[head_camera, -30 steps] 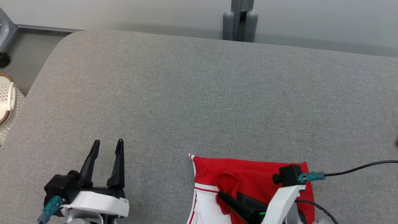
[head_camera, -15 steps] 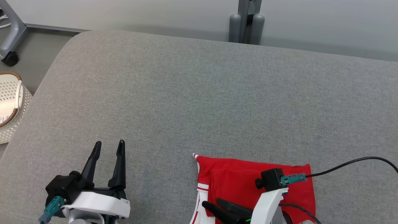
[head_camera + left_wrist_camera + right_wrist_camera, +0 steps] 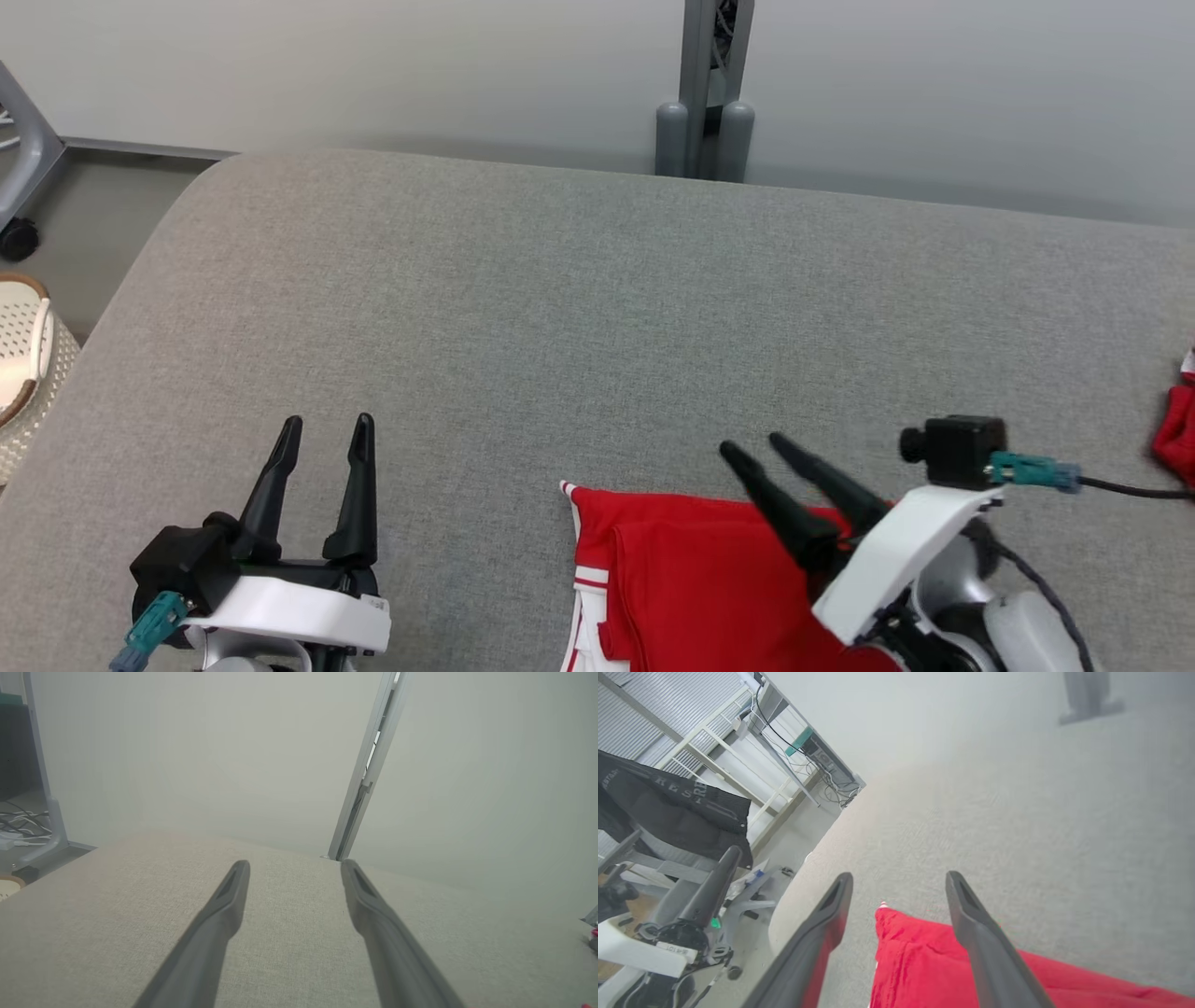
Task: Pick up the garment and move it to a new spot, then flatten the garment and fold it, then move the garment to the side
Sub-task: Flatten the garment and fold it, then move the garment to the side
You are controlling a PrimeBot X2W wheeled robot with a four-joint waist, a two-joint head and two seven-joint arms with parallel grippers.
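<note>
The garment (image 3: 681,579) is red with white striped trim, lying folded flat on the grey cushion (image 3: 560,308) at the near edge, right of centre. My right gripper (image 3: 752,446) hovers over its far right part, open and empty, fingers pointing up-left. In the right wrist view the garment (image 3: 924,961) lies below the open fingers (image 3: 971,924), its corner between them. My left gripper (image 3: 325,425) stands open and empty at the lower left, well apart from the cloth. The left wrist view has its gripper (image 3: 294,863) over bare cushion.
A second red cloth (image 3: 1176,434) peeks in at the right edge of the cushion. A woven white basket (image 3: 23,359) stands on the floor at the left. A grey post (image 3: 705,89) rises behind the cushion. A chair base (image 3: 19,187) is at far left.
My right gripper has lifted off the garment and swung up and to the right, its fingers now pointing up-left. The fold it was pressing lies flat. The head camera has shifted. The left arm stays put.
</note>
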